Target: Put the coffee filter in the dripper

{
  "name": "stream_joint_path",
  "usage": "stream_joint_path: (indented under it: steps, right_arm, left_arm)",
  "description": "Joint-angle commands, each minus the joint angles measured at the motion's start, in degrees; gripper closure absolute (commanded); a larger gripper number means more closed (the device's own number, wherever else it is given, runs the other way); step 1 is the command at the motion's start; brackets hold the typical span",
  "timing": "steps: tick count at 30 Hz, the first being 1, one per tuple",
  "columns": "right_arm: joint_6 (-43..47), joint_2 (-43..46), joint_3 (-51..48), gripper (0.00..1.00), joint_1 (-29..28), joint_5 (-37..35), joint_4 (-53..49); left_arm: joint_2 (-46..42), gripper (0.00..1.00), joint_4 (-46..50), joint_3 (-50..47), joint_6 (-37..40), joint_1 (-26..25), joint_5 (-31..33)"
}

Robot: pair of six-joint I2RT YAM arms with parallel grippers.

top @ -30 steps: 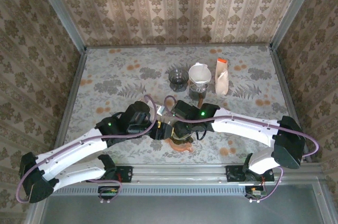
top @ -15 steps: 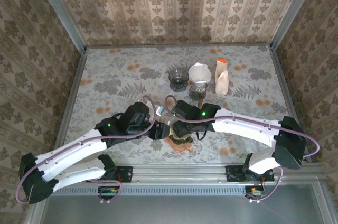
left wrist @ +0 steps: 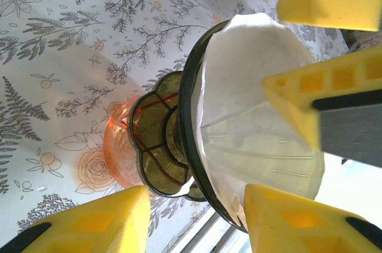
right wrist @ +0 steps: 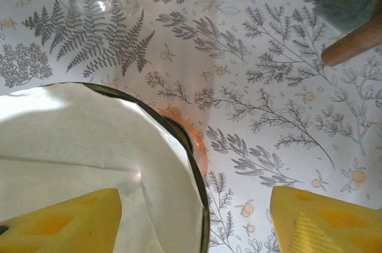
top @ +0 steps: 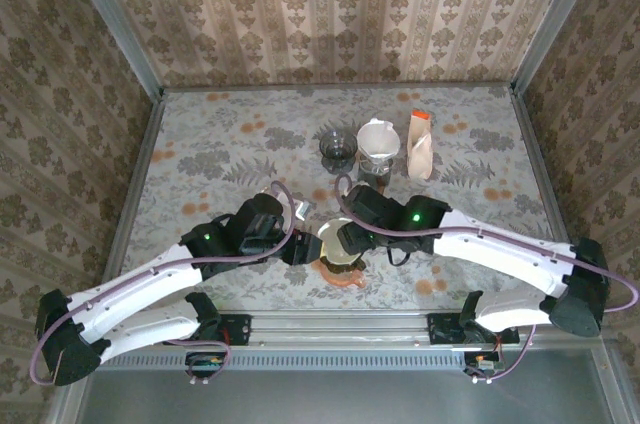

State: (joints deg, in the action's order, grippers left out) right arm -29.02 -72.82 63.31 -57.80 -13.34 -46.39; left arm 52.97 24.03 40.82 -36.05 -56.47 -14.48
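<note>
- Coffee filter: we see a white paper cone seated inside the dripper. Its edge stands just above the dark rim.
- The coffee filter lies between the fingers of the left tool and directly beneath the right tool.
- Left tool: its two yellow fingers stand on either side of the dripper's rim. They are still apart, so we read this tool as not clamped on the dripper.
- Right tool: its fingers are spread wide and grip nothing. One finger hangs over the paper inside the cone, and the other is out over the bare counter, clear of the rim.
- In the left wrist view, the right tool's fingers come in from the upper right. One lies across the filter's mouth and the other is past its top edge.
- The dripper stands on an orange glass server, just below the left tool's fingers.
- Ahead of both tools and well apart from them, three things stand in a row. They are a glass cup, a dark vessel topped by a white cone, and a brown paper packet.
</note>
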Motion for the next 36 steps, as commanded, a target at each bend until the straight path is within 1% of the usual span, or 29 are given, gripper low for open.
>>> stream_joint_path:
  steps: [1, 5, 17, 21, 29, 36]
  right_arm:
    - [-1.80, 2.88, 0.17, 0.32, 0.14, -2.05, -4.45]
    - [-2.53, 4.60, -1.23, 0.35, 0.14, -2.32, -5.20]
    - [-2.85, 4.69, -2.37, 0.56, 0.14, -1.66, -4.49]
    - [-2.81, 4.83, -2.31, 0.57, 0.14, -1.67, -4.59]
    - [-3.04, 4.77, -2.40, 0.57, 0.14, -1.59, -4.28]
    - [-3.20, 4.46, -2.57, 0.57, 0.06, -1.26, -3.80]
  left_arm:
    - [-0.68, 0.53, 0.27, -0.70, -0.77, 0.62, 0.48]
    - [-0.59, 0.53, 0.23, -0.74, -0.69, 0.70, 0.51]
    - [-0.59, 0.53, -0.21, -1.09, -0.95, 0.83, 0.33]
    - [-0.72, 0.53, -0.43, -1.01, -1.10, 0.75, 0.15]
    - [-3.43, 0.41, -1.96, -1.18, -1.90, 0.82, 0.15]
    - [-3.01, 0.35, -3.32, -1.09, -1.74, 0.98, 0.00]
